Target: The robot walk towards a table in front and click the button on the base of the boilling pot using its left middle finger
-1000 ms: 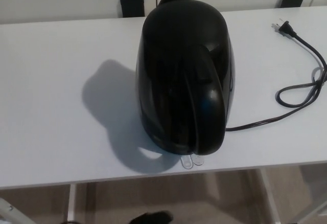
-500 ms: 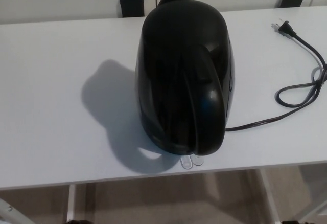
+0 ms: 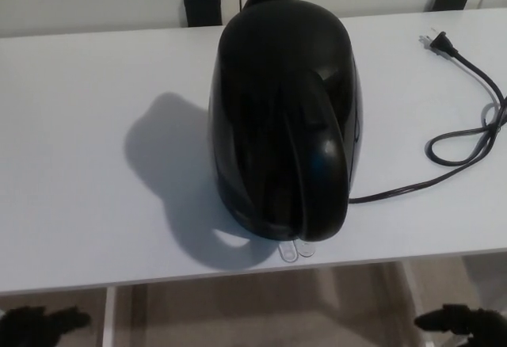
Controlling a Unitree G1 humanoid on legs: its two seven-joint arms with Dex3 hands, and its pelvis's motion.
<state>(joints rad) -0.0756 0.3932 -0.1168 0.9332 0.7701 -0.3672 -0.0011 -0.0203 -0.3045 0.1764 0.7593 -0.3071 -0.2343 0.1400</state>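
A glossy black boiling pot point(image 3: 281, 117) stands on the white table point(image 3: 87, 125), its handle facing me. Two small clear switch tabs point(image 3: 296, 249) stick out from its base at the near side, close to the table's front edge. My left hand point(image 3: 38, 323) shows as a dark shape at the bottom left corner, below the table edge and far left of the tabs. At the bottom right corner my right hand point(image 3: 463, 320) is also below the table edge. Both hands are too dark and cut off to read.
A black power cord point(image 3: 467, 137) runs from the pot's base to the right, loops, and ends in a plug point(image 3: 439, 43) at the far right. Two black brackets point(image 3: 203, 8) sit behind the table. White table legs point(image 3: 109, 315) and beige floor show below.
Both hands have come into view at the bottom corners. The whole picture has shifted only slightly; the pot and cord lie as before.
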